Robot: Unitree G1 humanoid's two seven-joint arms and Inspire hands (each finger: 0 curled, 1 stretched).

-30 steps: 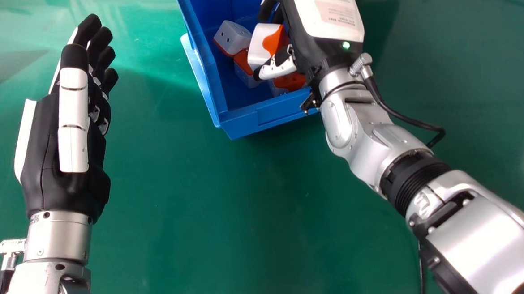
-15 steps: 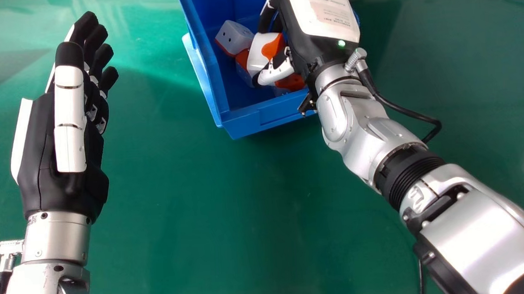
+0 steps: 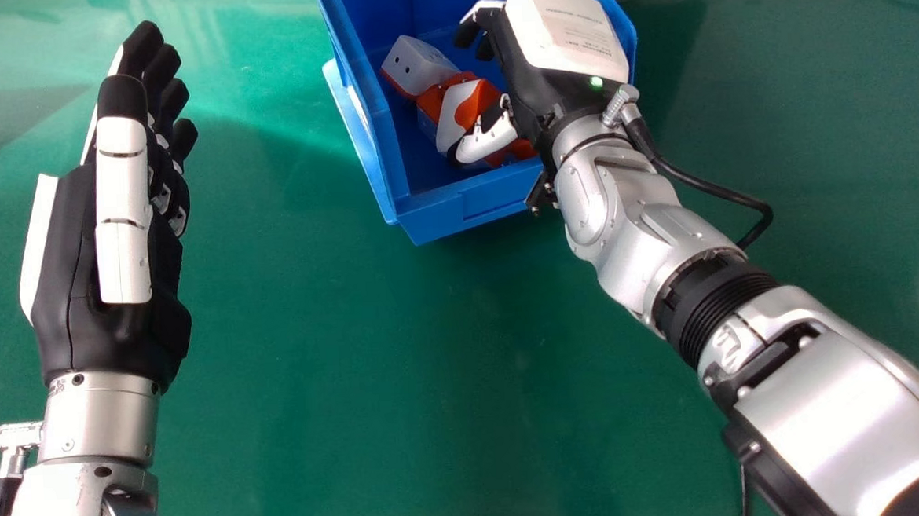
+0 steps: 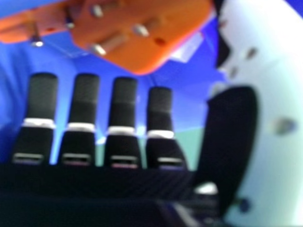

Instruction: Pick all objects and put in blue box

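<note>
**Right robot hand (image 3: 558,40) open at the blue box (image 3: 441,216), white-and-orange plug adapter (image 3: 461,110) by its thumb (image 3: 489,140)**

In the head view, the right robot hand reaches across the right side of the blue box, palm turned inward. Its fingers are extended and spread away from the thumb, pinching nothing. The white-and-orange plug adapter is in the box, near the front, next to the thumb; whether the two touch, I cannot tell.

Close by lie more pieces: a white adapter with dark holes (image 3: 416,64), tilted, farther back toward the left wall; a mostly orange piece (image 3: 437,94) between it and the white-and-orange plug adapter; and another orange piece (image 3: 518,153), partly hidden, by the front wall and the robot's wrist.

The right hand view shows straight fingers (image 4: 124,99) side by side with gaps between them, and an orange face with metal pins (image 4: 137,42) beyond the fingertips, apart from them.

The blue box stands on the green desk (image 3: 355,373). The left robot hand (image 3: 75,270) is at the left of the head view, well apart from the blue box, its fingers straight and holding nothing.
</note>
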